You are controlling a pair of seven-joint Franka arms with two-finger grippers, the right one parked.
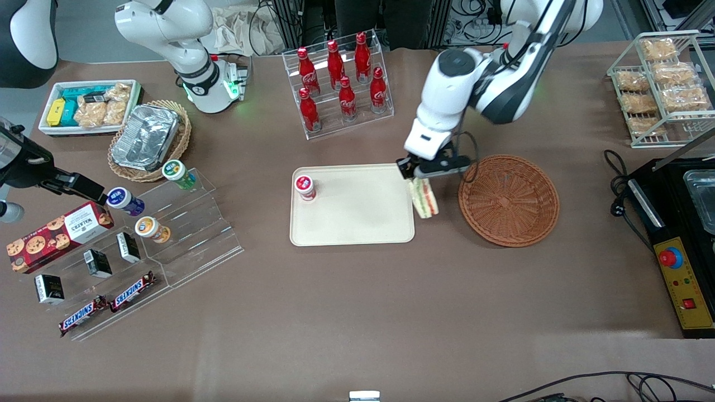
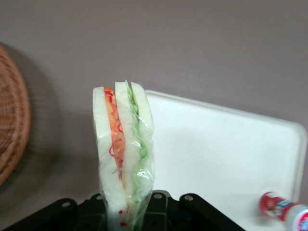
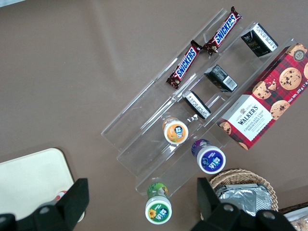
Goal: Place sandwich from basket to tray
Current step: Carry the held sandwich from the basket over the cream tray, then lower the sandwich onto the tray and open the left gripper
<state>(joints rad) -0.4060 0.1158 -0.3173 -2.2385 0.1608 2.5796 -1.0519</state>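
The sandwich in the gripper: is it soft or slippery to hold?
Probably soft: the sandwich is white bread with loose filling, so the gripper might squash it. Its clear wrap looks smooth, perhaps slippery. Standing on its thin edge, it would likely tip on the tray.

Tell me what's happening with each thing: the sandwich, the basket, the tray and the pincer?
sandwich: held up in the air, over the tray's edge nearest the basket
basket: nothing in it
tray: one small red-capped bottle on it
pincer: shut on the sandwich, between tray and basket
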